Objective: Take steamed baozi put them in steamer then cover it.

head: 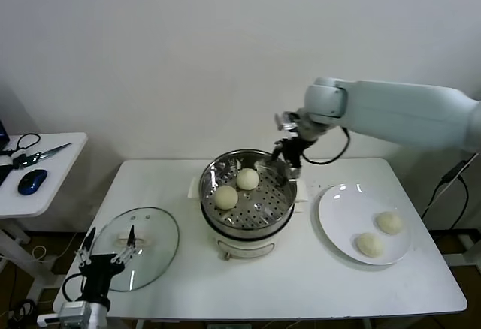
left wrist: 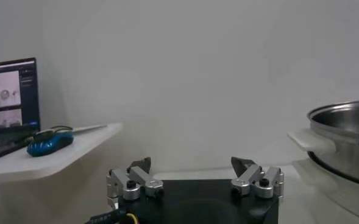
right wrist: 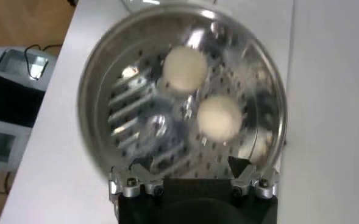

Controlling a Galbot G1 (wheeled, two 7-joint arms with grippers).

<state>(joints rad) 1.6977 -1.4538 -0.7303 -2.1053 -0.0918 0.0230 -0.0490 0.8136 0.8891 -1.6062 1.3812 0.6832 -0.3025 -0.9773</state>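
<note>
The steel steamer (head: 259, 203) stands mid-table on its white pot base and holds two steamed baozi (head: 247, 179) (head: 226, 197). Two more baozi (head: 389, 222) (head: 370, 244) lie on the white plate (head: 342, 212) to the right. My right gripper (head: 289, 158) hovers open and empty above the steamer's far right rim. In the right wrist view this gripper (right wrist: 191, 167) looks down on the basket (right wrist: 106, 91) and both buns (right wrist: 184, 68) (right wrist: 218, 117). The clear glass lid (head: 150, 235) rests at the front left, with my left gripper (head: 110, 252) parked open beside it.
A white side table (head: 56, 171) at the left carries a blue mouse (head: 32, 181) and scissors (head: 41, 154). The left wrist view shows the left gripper (left wrist: 194, 165), the steamer's rim (left wrist: 344, 119) and a laptop screen (left wrist: 8, 94). A wall stands close behind the table.
</note>
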